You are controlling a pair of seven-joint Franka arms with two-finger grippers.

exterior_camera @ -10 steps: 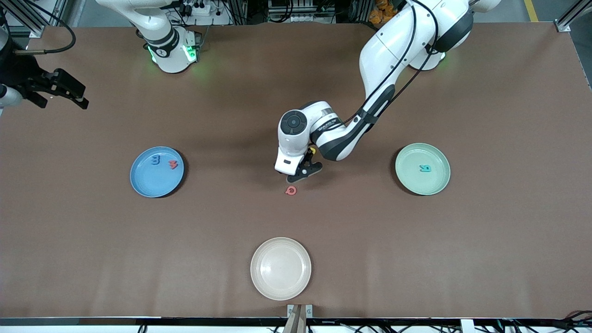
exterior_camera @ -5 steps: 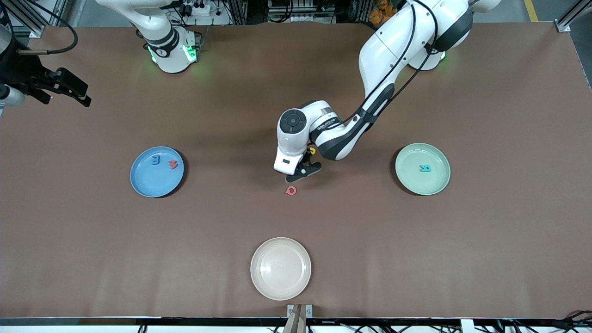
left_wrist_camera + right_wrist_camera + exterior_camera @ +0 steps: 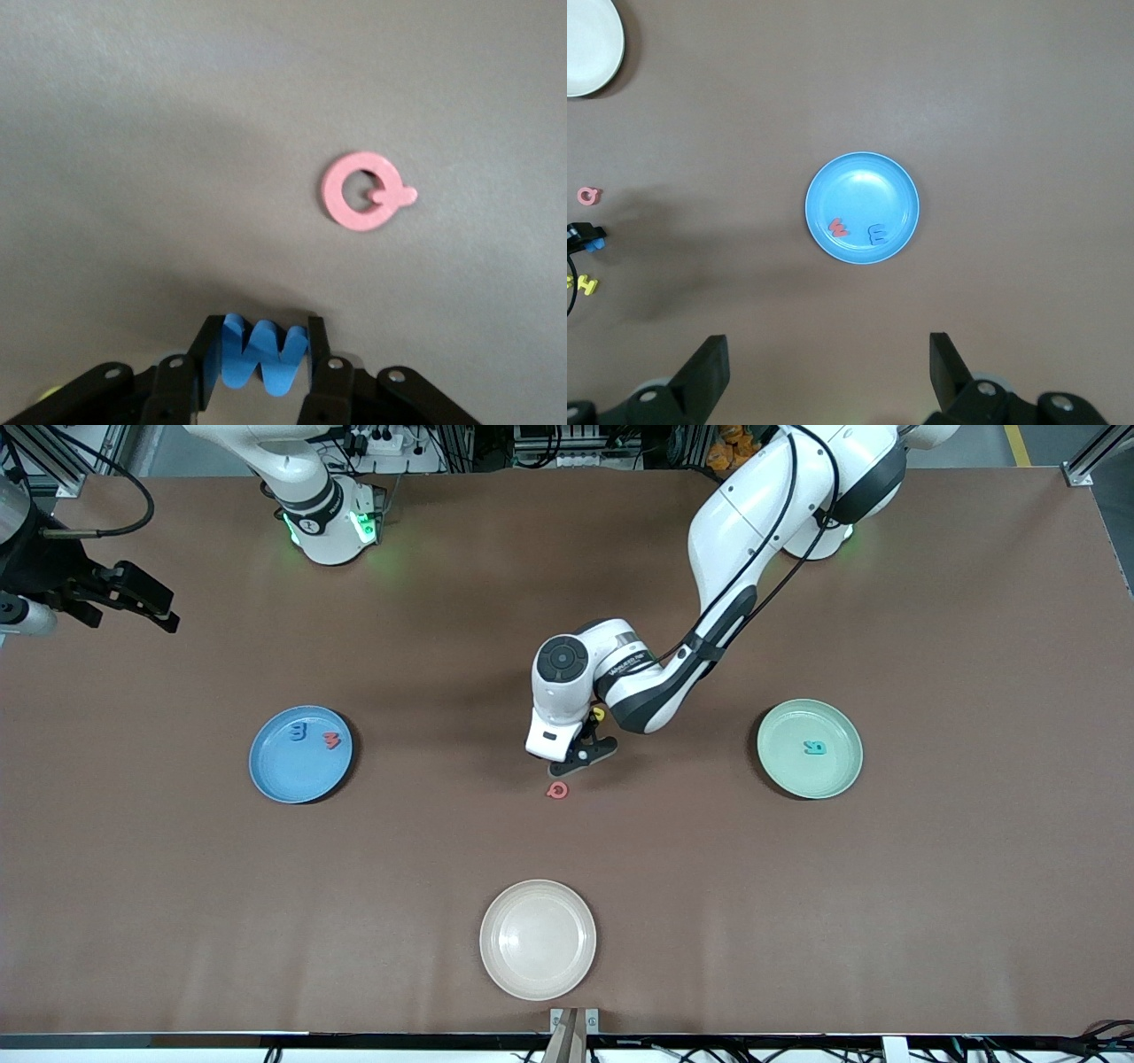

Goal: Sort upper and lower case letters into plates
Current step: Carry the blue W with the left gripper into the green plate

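While the right arm waits up at its own end of the bench, right claw [image 3: 133, 607] spread wide w/ nothing in it, the left arm reaches to mid-bench. Left claw [image 3: 264, 354] is pinching a blue W [image 3: 264, 356] btw its fingers, low over the bench; can't tell if the W is touching the surface. Pink-red Q [image 3: 556, 790] lies flat on the bench just beside the left claw, nearer the front cam. Yellow letters [image 3: 583, 284] sit by the claw too, mostly hidden under the wrist in front view.

Blue plate [image 3: 282, 775] toward right arm's end holds 2 pcs: a blue E [image 3: 299, 732] and a red letter [image 3: 331, 740], side by side, near the rim farthest from the front cam. Mint green plate [image 3: 797, 779] toward left arm's end holds 1 teal letter [image 3: 814, 747]. Cream plate [image 3: 538, 939] is nearest the front cam, nothing in it.
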